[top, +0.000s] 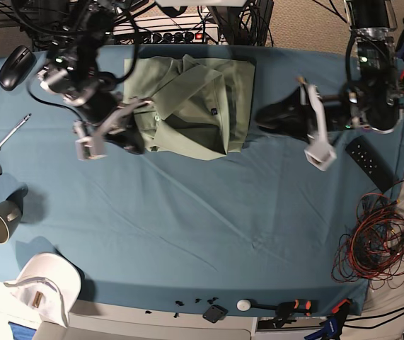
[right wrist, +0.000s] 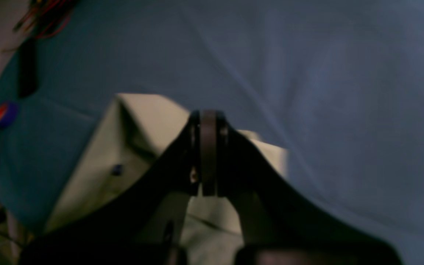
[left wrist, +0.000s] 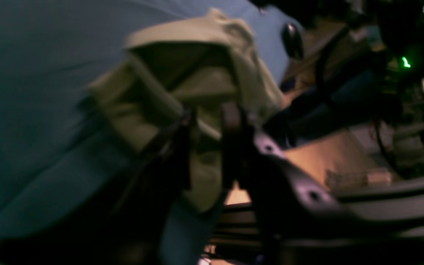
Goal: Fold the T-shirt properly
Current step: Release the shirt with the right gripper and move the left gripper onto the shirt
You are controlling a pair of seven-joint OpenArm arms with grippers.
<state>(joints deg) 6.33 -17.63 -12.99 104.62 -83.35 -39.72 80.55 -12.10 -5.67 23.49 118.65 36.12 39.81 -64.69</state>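
While the base view shows the T-shirt (top: pixel 187 106) folded at the table's (top: pixel 187 227) far edge, only the wrist views show grip states: left tool (left wrist: pixel 208 121) partly open and clear of the shirt cloth, right tool (right wrist: pixel 208 121) pressed together over it. No readable writing.

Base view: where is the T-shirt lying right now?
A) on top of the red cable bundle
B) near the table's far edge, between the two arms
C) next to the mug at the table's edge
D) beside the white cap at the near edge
B: the folded T-shirt lies on the blue table cloth at the far edge, between both arms.
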